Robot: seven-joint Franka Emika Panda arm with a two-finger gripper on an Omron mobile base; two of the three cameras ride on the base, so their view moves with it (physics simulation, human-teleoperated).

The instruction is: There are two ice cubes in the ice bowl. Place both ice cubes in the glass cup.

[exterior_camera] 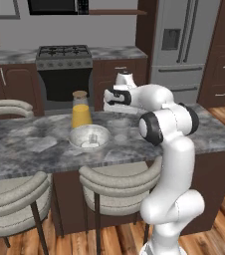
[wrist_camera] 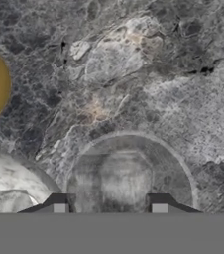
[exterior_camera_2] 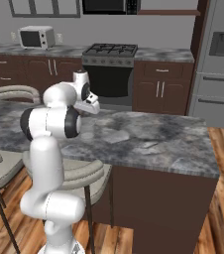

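This is a home kitchen: a gas stove [exterior_camera: 63, 52] between dark wood cabinets [exterior_camera_2: 161, 92], a steel refrigerator [exterior_camera: 184, 45], a microwave [exterior_camera_2: 36, 37], and a marble-topped island [exterior_camera_2: 148, 141] with cushioned stools [exterior_camera: 119, 187].

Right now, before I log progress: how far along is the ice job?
Done: nothing in the glass cup yet, as far as shows. In hand: nothing; the tool is open, above the cup. Left: fetch the ice still in the ice bowl.
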